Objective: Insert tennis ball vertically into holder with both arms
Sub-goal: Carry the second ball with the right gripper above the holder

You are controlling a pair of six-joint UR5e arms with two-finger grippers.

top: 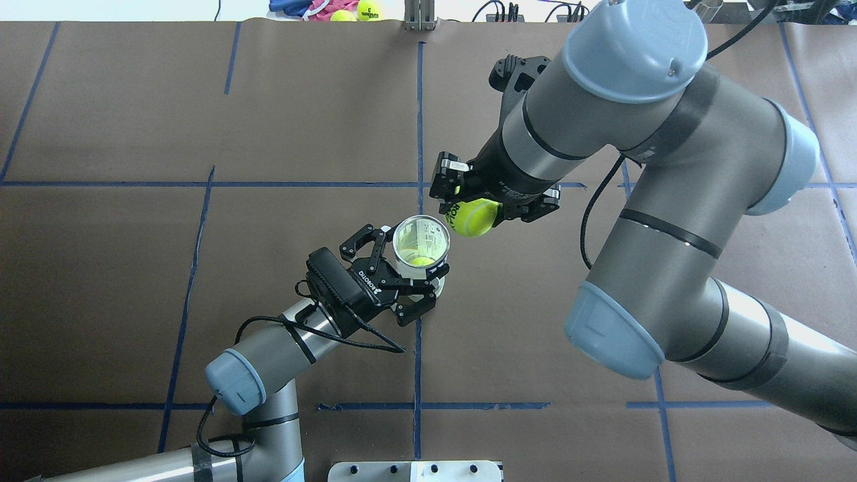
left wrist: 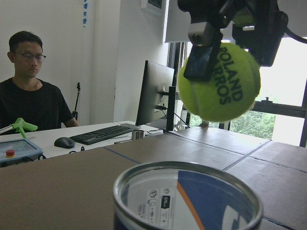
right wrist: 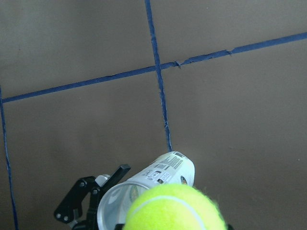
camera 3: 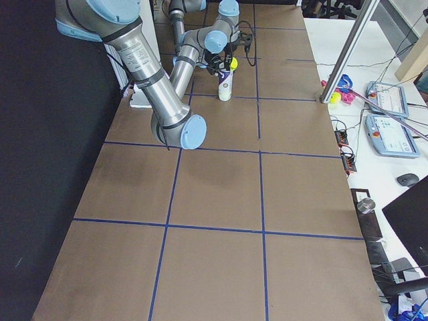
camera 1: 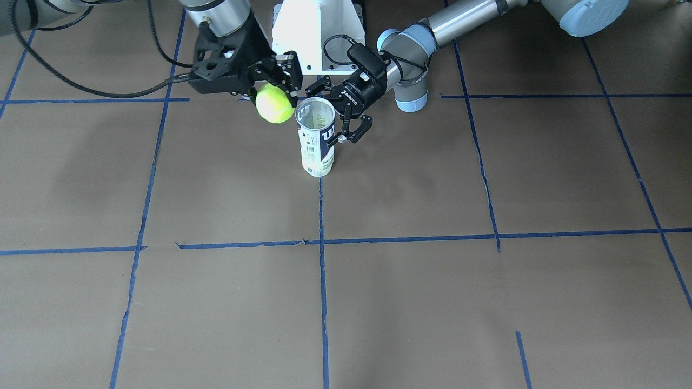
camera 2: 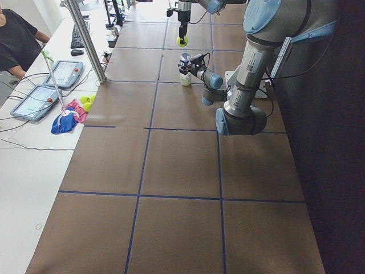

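The holder (camera 1: 317, 138), a clear can with a white and navy label, stands upright with its mouth open (top: 421, 242). My left gripper (top: 413, 254) is open around the holder, one finger on each side of it. My right gripper (top: 474, 215) is shut on the tennis ball (top: 472, 218) and holds it just beside the holder's rim, above rim height (camera 1: 274, 104). In the left wrist view the ball (left wrist: 219, 81) hangs above the far side of the rim (left wrist: 187, 199). Another yellow-green ball (top: 422, 261) lies inside the holder. The right wrist view shows the ball (right wrist: 175, 208) over the holder (right wrist: 153, 179).
The white pedestal base (camera 1: 319, 32) stands just behind the holder. Blue tape lines (camera 1: 323, 259) cross the brown table. Spare tennis balls (top: 356, 11) lie past the far edge. An operator (left wrist: 26, 91) sits at a side desk with tablets (camera 2: 54, 80) and a metal pole (camera 2: 85, 40).
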